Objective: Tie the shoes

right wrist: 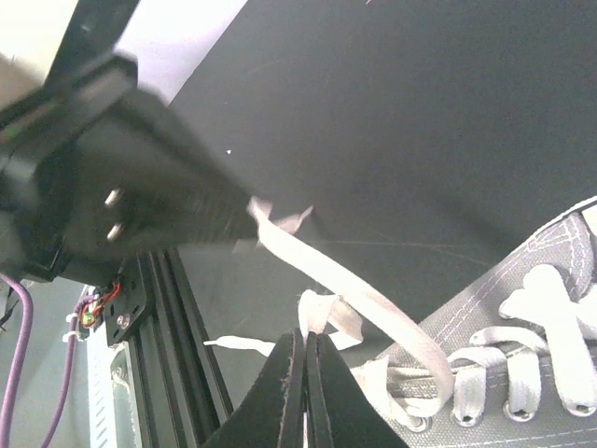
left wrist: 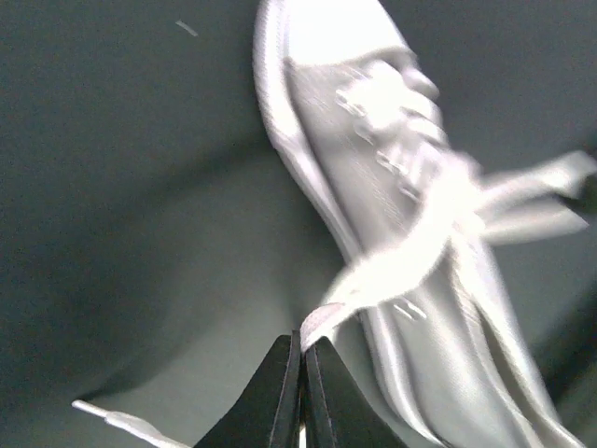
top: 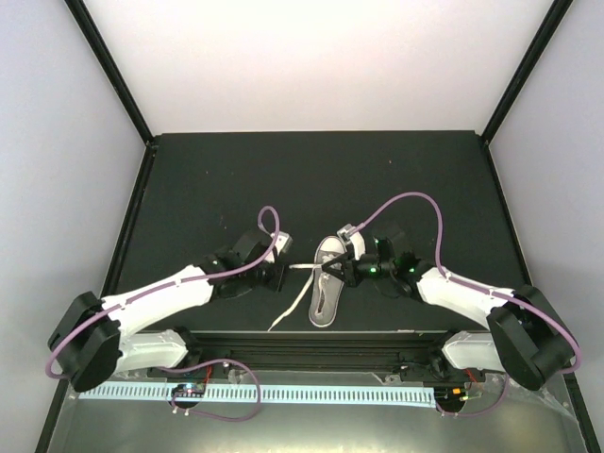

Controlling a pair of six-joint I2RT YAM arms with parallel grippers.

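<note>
The shoe point(top: 327, 283) is a small grey canvas sneaker with a white sole, lying on the black table top between my two arms, toe pointing away. In the left wrist view the shoe point(left wrist: 373, 177) is blurred, and my left gripper point(left wrist: 303, 340) is shut on a white lace point(left wrist: 328, 319) just beside its sole. My right gripper point(right wrist: 305, 337) is shut on a folded bit of lace point(right wrist: 317, 313) next to the eyelets of the shoe point(right wrist: 532, 308). From above, the right gripper is over the shoe and the left gripper point(top: 286, 268) stands apart, off to the shoe's left.
A loose lace end point(top: 288, 310) trails toward the black rail point(top: 311, 340) at the near edge. The left arm's black gripper body point(right wrist: 159, 187) fills the upper left of the right wrist view. White walls stand round the black table top point(top: 311, 179).
</note>
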